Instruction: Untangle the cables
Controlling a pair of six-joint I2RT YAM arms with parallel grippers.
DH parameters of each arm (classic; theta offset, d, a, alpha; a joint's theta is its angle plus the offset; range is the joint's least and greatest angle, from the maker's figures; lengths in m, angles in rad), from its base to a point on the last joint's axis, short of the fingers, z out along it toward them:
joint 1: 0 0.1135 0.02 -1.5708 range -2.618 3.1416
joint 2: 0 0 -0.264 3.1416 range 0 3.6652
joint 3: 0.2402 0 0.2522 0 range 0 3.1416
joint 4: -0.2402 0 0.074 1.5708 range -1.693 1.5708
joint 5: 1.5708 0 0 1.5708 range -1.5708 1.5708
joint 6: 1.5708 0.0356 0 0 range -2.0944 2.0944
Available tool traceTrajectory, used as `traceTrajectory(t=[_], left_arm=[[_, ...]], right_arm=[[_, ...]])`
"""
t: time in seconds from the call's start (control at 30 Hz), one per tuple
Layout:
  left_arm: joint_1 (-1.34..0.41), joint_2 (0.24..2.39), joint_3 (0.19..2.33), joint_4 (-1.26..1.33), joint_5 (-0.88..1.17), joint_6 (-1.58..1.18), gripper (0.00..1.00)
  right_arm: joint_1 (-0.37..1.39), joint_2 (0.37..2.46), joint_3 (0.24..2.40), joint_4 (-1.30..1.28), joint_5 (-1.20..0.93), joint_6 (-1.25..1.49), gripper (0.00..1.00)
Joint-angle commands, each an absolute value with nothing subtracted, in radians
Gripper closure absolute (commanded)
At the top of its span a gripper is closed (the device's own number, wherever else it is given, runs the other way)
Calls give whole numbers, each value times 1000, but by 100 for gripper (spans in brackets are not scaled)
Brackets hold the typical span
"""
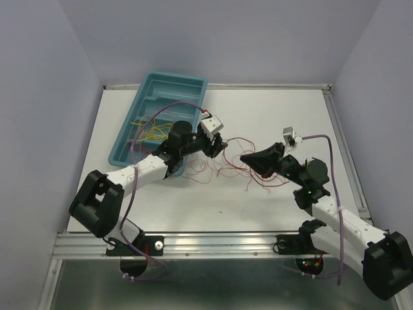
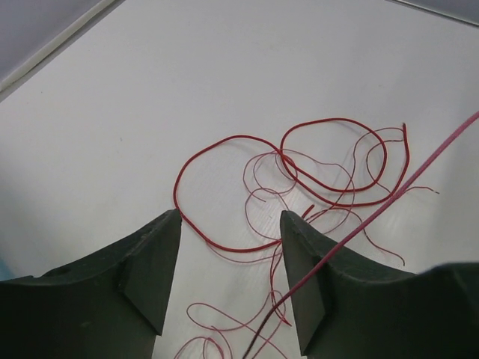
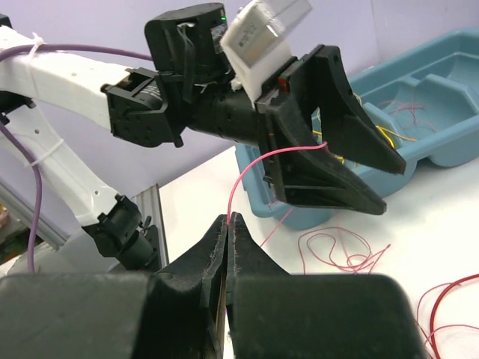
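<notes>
Seen from above, a loose snarl of thin red cables point(image 1: 222, 169) lay on the white table point(image 1: 271, 110) between my two arms. Their loops crossed one another and were not yet separated. A few yellow cables point(image 1: 151, 132) sat apart in the blue tray point(image 1: 169, 82) at the left rear, with some red strands among them. From that I judged the sorting only begun and most of the untangling left to do.

The right gripper point(image 3: 228, 218) was closed tight, its tips pinching one red strand point(image 3: 281, 152). That strand rose taut from the pinch and curved across to the left gripper point(image 2: 230, 217). The left gripper stood wide open well above the pile, gripping nothing I could see, though the taut strand ran across one of its fingers.

The tray's wall sat just beside the left arm. The two grippers were close together over the pile, and the lifted strand looked likely to snag on that finger. I could not tell whether it ran free of the other loops.
</notes>
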State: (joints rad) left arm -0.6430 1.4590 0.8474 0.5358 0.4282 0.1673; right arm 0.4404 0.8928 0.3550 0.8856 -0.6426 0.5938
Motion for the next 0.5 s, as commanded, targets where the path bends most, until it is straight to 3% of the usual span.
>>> traceTrajectory(t=[0.0, 0.03, 0.1, 0.13, 0.17, 0.23, 0.4, 0.47], left_arm=[[-640, 1466, 916, 548, 429, 176, 43], [-640, 1470, 922, 545, 431, 178, 62], [-640, 1471, 930, 534, 437, 186, 80], [-640, 1467, 934, 528, 437, 187, 94], [-640, 1462, 937, 523, 440, 189, 98], [-640, 1439, 948, 497, 443, 199, 100], [-640, 1401, 1112, 309, 479, 248, 100], [-640, 1402, 1241, 163, 477, 293, 100]], right_arm=[[449, 871, 331, 950, -660, 574, 100], [451, 871, 327, 948, -644, 574, 99], [449, 862, 321, 945, -618, 574, 100], [451, 862, 313, 942, -574, 574, 99], [449, 861, 313, 933, -549, 572, 99], [449, 861, 310, 899, -482, 557, 93], [449, 874, 308, 819, -310, 534, 93], [449, 882, 305, 776, -230, 534, 82]])
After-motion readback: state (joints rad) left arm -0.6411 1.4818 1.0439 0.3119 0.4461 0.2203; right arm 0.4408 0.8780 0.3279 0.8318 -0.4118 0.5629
